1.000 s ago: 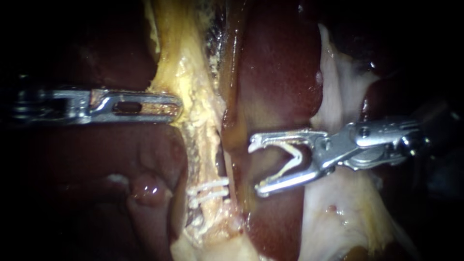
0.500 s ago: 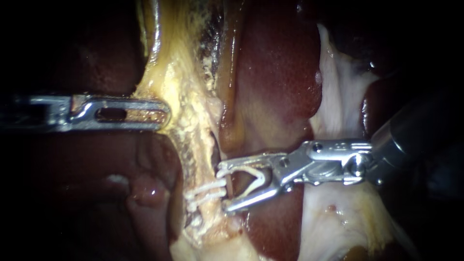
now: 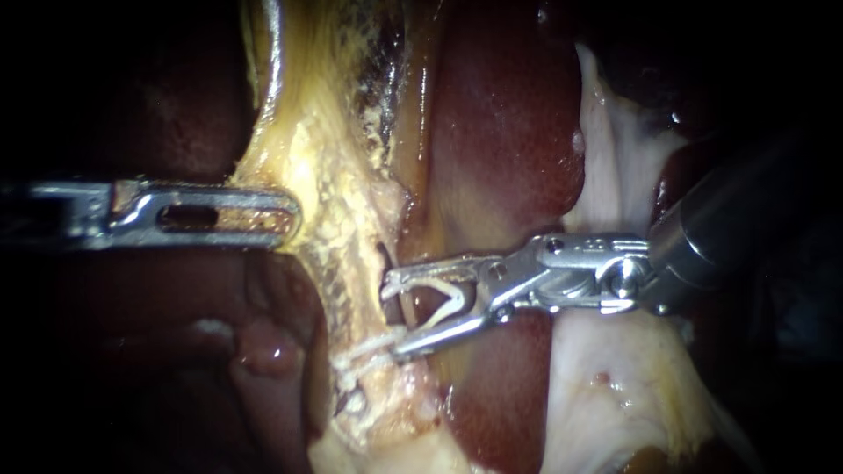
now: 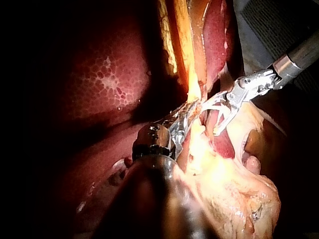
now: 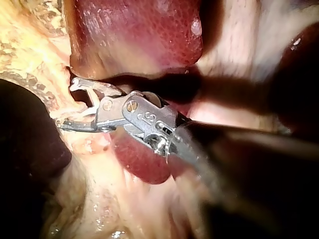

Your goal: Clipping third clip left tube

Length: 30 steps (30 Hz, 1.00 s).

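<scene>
Right instrument (image 3: 393,316) jaws stand wide, holding an open clip (image 3: 443,303), tips at the left tube (image 3: 351,259) just above two placed clips (image 3: 369,351); seat the tube fully, square across, before squeezing; left instrument (image 3: 290,214) grips yellow tissue (image 3: 307,158) for tension.

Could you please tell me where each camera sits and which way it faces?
Endoscope: close above, facing the tube beside the liver. The left instrument, holding tissue, enters from the left. The right instrument, carrying a clip, enters from the right.
Left wrist: on the left arm, looking along its own instrument to the held tissue, with the right instrument beyond.
Right wrist: on the right arm, looking along its own instrument toward the tube.
All three views share the right instrument.
</scene>
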### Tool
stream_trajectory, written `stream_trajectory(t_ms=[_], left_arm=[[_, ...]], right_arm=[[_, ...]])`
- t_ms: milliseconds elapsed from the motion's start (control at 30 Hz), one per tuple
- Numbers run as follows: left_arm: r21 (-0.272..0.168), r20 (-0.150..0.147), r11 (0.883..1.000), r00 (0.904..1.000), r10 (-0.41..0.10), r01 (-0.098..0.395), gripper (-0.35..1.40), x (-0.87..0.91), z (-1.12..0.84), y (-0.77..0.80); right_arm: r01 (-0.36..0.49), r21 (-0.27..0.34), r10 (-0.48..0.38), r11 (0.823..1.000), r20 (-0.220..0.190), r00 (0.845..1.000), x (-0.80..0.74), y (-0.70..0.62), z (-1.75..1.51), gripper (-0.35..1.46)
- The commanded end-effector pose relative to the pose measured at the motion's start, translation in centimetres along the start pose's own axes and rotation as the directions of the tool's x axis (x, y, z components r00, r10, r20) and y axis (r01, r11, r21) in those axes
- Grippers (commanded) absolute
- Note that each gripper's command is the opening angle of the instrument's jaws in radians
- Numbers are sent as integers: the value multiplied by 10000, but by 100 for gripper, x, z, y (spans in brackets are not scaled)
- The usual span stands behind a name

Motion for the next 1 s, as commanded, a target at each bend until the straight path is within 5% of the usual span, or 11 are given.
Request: stream_trajectory(t_ms=[33, 367, 800, 1000], left_arm=[[-5, -6, 10000, 10000, 5, -5, -35, 0, 0, 0], [3, -13, 10000, 10000, 12, -12, -35, -1, 0, 3], [32, -40, 10000, 10000, 43, -43, -35, -2, -1, 13], [33, -38, 10000, 10000, 55, -55, -35, -2, 0, 16]], right_arm=[[12, 0, -12, 10000, 7, 10000, -1, 0, 2, 57], [35, 359, -40, 9993, 149, 9999, -8, 0, 22, 57], [-264, 2473, 556, 9686, -1118, 9922, -4, 1, 31, 57], [-185, 2898, 548, 9569, -1177, 9915, 1, 2, 48, 57]])
